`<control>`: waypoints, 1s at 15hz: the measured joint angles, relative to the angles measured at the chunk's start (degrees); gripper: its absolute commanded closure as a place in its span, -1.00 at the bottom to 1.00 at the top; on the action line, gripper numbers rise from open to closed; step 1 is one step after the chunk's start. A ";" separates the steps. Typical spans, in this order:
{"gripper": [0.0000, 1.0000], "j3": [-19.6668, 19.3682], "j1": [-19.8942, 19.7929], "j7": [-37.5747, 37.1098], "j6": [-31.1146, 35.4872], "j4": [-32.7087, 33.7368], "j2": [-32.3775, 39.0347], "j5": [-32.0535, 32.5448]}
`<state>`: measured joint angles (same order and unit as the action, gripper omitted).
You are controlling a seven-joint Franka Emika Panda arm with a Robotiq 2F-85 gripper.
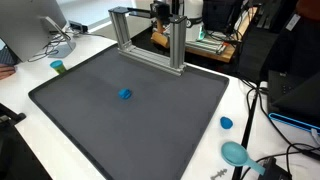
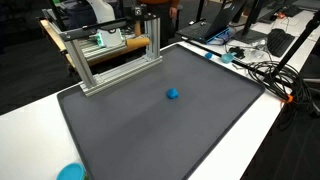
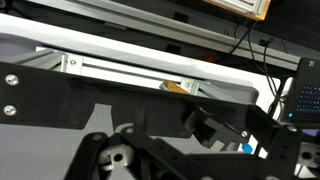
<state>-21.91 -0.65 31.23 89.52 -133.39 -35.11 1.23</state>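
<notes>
One small blue block (image 1: 125, 94) lies near the middle of the dark mat (image 1: 150, 125) on the desk (image 1: 20, 95), apart from the metal frame (image 1: 178, 50). My hand (image 3: 170, 140) is released and empty, looking onto that frame.

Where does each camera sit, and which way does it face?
Exterior view: raised off a corner, looking down over the grey mat towards the aluminium frame; part of the white robot arm shows behind it.
Exterior view: raised beside the table, mat below, frame at upper left; part of the white robot arm shows behind it.
Wrist view: on the wrist, facing the frame up close; the dark, open pincer fills the bottom.
Shared: both exterior views show mat, frame and small blue object.
</notes>
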 measured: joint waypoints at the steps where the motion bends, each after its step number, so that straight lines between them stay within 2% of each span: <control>1: -1.00 0.00 0.00 0.00 0.00 0.00 0.00 0.00; 5: -1.00 0.24 -0.15 -0.50 -0.08 0.00 0.04 -0.28; 6: -1.00 0.80 -0.49 -2.50 -1.13 0.09 0.15 -1.62; 8: -1.00 3.57 -1.43 -9.83 -2.65 0.20 0.14 -4.57; 12: -1.00 12.20 -2.84 -27.37 -3.19 0.64 -1.09 -11.07; 15: -1.00 19.03 -3.03 -40.69 -0.22 0.40 -2.19 -15.68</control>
<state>-2.88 -3.68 -9.46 89.30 -132.99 -37.30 -14.44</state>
